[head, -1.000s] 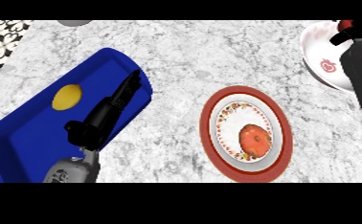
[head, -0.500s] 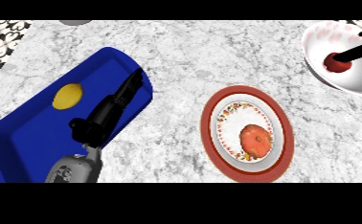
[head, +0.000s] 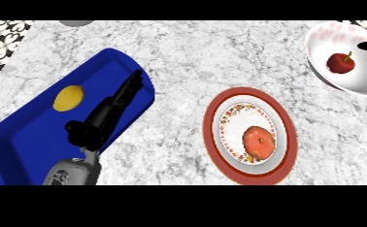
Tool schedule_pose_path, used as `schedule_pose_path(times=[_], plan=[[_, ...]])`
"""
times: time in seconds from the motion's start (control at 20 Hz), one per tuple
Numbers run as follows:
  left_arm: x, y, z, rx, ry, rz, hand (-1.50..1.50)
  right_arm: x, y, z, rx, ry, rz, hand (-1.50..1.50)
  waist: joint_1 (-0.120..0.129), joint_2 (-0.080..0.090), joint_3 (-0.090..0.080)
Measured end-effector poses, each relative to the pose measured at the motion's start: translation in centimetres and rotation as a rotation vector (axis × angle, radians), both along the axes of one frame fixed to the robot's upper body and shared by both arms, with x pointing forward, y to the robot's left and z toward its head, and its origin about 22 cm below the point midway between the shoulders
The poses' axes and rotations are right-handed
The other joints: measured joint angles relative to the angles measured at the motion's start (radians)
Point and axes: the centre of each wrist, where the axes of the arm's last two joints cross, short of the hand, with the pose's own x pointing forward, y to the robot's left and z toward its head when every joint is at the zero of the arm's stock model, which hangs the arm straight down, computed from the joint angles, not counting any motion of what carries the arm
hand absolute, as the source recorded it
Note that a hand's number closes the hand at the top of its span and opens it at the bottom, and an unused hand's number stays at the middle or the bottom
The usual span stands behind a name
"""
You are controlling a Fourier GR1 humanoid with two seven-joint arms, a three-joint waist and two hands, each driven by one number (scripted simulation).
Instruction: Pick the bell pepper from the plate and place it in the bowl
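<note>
The left hand (head: 108,114) lay over the blue tray (head: 43,138) with fingers straight, holding nothing, a yellow item (head: 69,98) just beside it; only a fingertip of the right hand was in view, over the bowl. The bell pepper (head: 341,63), dark red, already sat in the white bowl (head: 319,51) at the far right edge. An orange-red fruit (head: 258,142) rested on the red-rimmed plate (head: 215,138). The risk, as I judged it, was mistaking that fruit for unfinished work and disturbing the plate.

Bright even light, soft faint shadows, perhaps slight stretching toward edges
</note>
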Motion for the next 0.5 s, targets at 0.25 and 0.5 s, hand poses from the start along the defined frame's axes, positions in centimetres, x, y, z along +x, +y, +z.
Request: schedule_pose_path(times=[0.25, 0.5], plan=[[0.0, 0.0, -0.4, 0.003, 0.003, 0.006, 0.0, -1.0, -1.6, 0.3, 0.071, -0.161, -0.094, -1.5, -0.011, -0.004, -0.001], [-0.3, 0.5, -0.2, 0.006, 0.013, 0.032, 0.0, -4.1, -5.0, -1.0, 0.116, -0.254, -0.168, -1.5, -0.03, -0.012, -0.002]])
